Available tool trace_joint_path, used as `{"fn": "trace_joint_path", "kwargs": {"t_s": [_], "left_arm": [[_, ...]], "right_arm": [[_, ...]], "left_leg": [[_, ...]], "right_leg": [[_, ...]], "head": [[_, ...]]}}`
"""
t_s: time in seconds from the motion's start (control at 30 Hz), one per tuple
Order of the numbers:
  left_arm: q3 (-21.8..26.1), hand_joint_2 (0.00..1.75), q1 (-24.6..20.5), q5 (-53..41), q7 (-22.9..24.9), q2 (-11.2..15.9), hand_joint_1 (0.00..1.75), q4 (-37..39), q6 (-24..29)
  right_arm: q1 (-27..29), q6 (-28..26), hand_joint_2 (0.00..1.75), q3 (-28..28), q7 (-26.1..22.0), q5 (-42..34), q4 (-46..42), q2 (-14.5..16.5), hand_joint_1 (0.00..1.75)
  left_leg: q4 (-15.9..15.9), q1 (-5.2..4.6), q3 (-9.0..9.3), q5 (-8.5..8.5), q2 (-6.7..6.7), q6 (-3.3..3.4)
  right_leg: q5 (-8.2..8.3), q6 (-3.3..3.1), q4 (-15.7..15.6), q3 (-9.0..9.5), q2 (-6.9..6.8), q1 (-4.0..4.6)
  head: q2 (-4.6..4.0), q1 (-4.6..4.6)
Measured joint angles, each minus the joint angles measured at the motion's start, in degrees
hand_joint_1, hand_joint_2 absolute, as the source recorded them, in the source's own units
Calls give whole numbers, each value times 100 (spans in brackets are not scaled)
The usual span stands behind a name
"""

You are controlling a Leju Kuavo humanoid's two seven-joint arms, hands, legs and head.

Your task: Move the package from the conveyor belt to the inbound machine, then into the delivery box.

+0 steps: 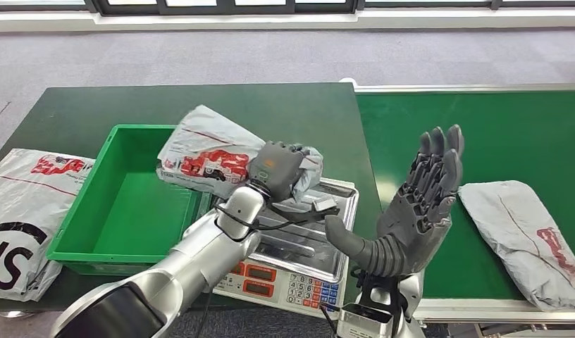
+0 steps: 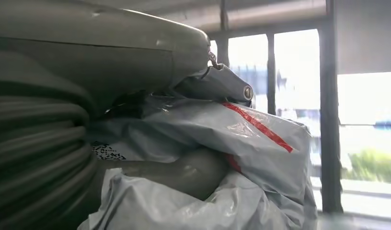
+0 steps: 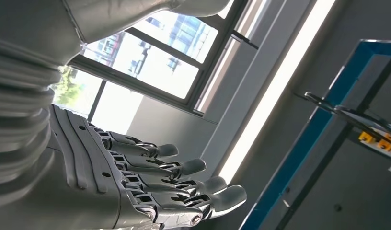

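Left hand [image 1: 276,169] clenched around a grey package [image 1: 207,152] with red print, fingers wrapped over its right end; crumpled plastic bunched under the palm. Held above the gap between the green delivery box [image 1: 77,243] on the left and the inbound machine [image 1: 341,232] to its right, the package's left part hanging over the box's far right corner, clear of the box floor. Seen from the left wrist: the same package [image 2: 241,143] pressed against the thumb [image 2: 184,175], a red stripe running across its grey film.

Right hand [image 1: 418,204] raised upright over the near edge of the conveyor belt [image 1: 510,134], palm turned left, fingers [image 3: 184,167] released, straight and slightly apart, holding nothing. From the right wrist, those fingers stretched out against windows and a ceiling light strip.

On the belt, near right, a second grey package [image 1: 524,236] lying flat, just right of the open hand and apart from it. On the dark green worktop [image 1: 200,102], far left of the box, a third package [image 1: 24,211] with black and red print, lying just short of the near edge.
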Motion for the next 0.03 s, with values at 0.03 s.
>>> {"fn": "trace_joint_path", "kwargs": {"t_s": [0.03], "left_arm": [[25,175,-1,-135,61,48,175,-88,82]], "right_arm": [[16,-1,175,0,0,-5,-6,-4,0]], "left_leg": [[0,0,0,0,1,0]], "right_leg": [[0,0,0,-1,0,0]], "head": [[0,0]]}}
